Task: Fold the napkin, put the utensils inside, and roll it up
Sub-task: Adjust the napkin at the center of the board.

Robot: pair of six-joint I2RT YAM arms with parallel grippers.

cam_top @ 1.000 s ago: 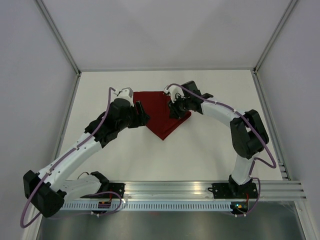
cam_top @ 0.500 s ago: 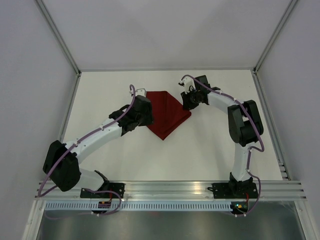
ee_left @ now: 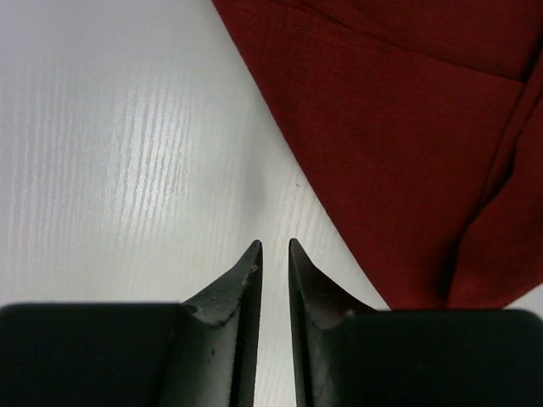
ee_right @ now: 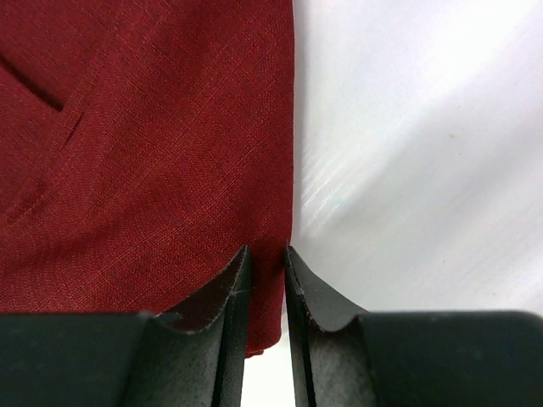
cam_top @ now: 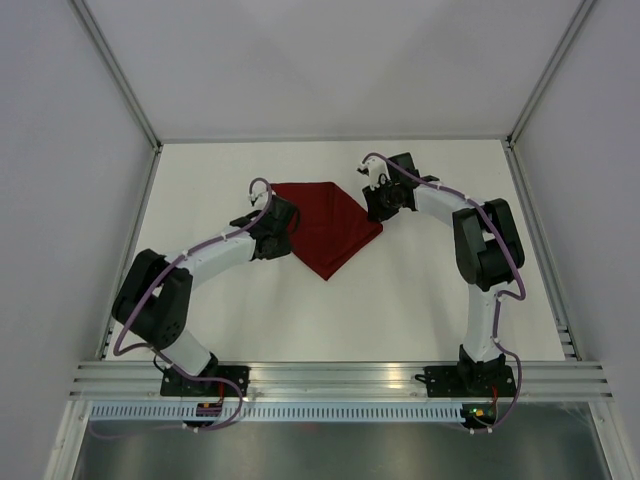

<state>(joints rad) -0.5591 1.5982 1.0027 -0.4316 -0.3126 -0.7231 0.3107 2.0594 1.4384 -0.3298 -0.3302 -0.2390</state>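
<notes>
the napkin (cam_top: 330,225), plain dark red cloth, lies flat on the white table (cam_top: 430,290). it is folded over itself into a wedge, with its point toward the arm bases and its straight edge away from them. in the left wrist view a raised fold line runs through the napkin's upper layer near one corner. in the right wrist view a short crease marks the cloth.

left gripper (ee_left: 273,247): just off the napkin's left slanted edge, over bare table and apart from the cloth. its jaws stand at a narrow slit with only table showing through, and nothing is held.

right gripper (ee_right: 266,251): at the napkin's right slanted edge, across the napkin from the left gripper. the fingertips (ee_right: 225,297) straddle the hem, one over cloth and the other over bare table. the jaws stand at a narrow slit with red cloth showing in it. whether that cloth is pinched or merely lies beneath the slit cannot be told.

the two arms reach in from either side, and the napkin lies between them.
</notes>
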